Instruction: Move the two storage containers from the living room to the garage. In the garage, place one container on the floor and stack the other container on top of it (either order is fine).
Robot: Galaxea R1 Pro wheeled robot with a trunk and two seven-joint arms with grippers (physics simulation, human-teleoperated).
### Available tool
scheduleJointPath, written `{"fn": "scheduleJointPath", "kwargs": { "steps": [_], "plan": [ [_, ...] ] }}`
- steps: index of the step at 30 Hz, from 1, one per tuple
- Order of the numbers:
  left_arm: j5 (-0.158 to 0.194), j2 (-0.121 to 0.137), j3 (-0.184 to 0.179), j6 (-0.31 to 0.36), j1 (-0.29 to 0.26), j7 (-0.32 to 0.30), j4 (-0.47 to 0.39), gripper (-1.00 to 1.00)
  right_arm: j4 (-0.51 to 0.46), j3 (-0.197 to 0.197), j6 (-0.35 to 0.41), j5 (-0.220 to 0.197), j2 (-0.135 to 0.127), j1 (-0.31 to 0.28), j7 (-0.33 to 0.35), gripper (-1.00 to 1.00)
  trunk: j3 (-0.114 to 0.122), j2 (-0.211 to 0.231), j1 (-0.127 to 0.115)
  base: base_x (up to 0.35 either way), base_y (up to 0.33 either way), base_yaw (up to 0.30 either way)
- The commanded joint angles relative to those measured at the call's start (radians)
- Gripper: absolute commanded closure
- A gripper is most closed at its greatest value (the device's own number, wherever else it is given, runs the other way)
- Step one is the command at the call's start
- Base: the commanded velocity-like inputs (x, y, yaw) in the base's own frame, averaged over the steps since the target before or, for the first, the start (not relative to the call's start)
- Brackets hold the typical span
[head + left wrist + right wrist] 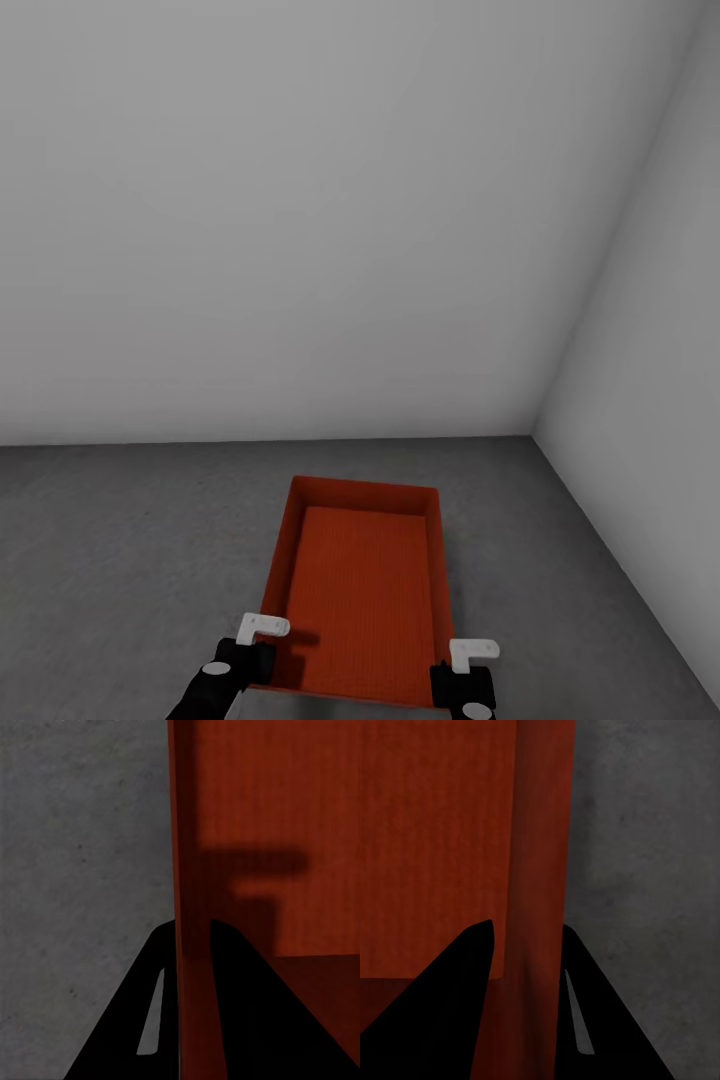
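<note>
Both grippers (left [262,650], right [462,672]) clamp the storage container [362,590].

The storage container [362,590] is showing a matt orange-red surface like plastic, its bottom carrying a fine ribbed or woven-looking grain, its walls looking smoother. The floor [120,560] is reading as dull grey concrete, faintly mottled and speckled. The walls [300,220] are looking plain, smooth and matt white. The left tool [252,650] and right tool [462,672] are showing matt black bodies with white pieces.

I'm in a bare garage corner — plain white walls [300,200]. Underfoot, mottled grey concrete floor [120,540].
</note>
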Motion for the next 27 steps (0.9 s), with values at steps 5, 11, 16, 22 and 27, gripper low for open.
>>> {"fn": "scheduleJointPath", "kwargs": {
  "steps": [5, 11, 16, 22, 27],
  "plan": [
    [0.004, 0.001, -0.010, 0.006, 0.000, -0.022, 0.083, 1.00, -0.002, -0.006, -0.011, 0.019, -0.028, -0.002, -0.008, 1.00, -0.004, -0.001, 0.000, 0.000, 0.000, 0.000],
    [0.004, 0.001, -0.010, 0.005, 0.000, -0.022, 0.083, 1.00, -0.002, -0.006, -0.012, 0.019, -0.029, -0.002, -0.008, 1.00, -0.012, -0.001, 0.000, 0.000, 0.000, 0.000],
    [0.004, 0.001, -0.010, 0.004, 0.000, -0.022, 0.083, 1.00, -0.002, -0.006, -0.013, 0.019, -0.029, -0.002, -0.007, 1.00, -0.020, -0.001, 0.000, 0.000, 0.000, 0.000],
    [0.004, 0.001, -0.010, 0.004, 0.000, -0.022, 0.083, 1.00, -0.002, -0.006, -0.012, 0.019, -0.029, -0.002, -0.008, 1.00, -0.030, -0.001, 0.000, 0.000, 0.000, 0.000],
    [0.004, 0.001, -0.010, 0.004, 0.000, -0.022, 0.083, 1.00, -0.002, -0.007, -0.010, 0.017, -0.029, -0.002, -0.007, 1.00, -0.036, -0.001, 0.000, 0.000, 0.000, 0.000]
  ]
}}
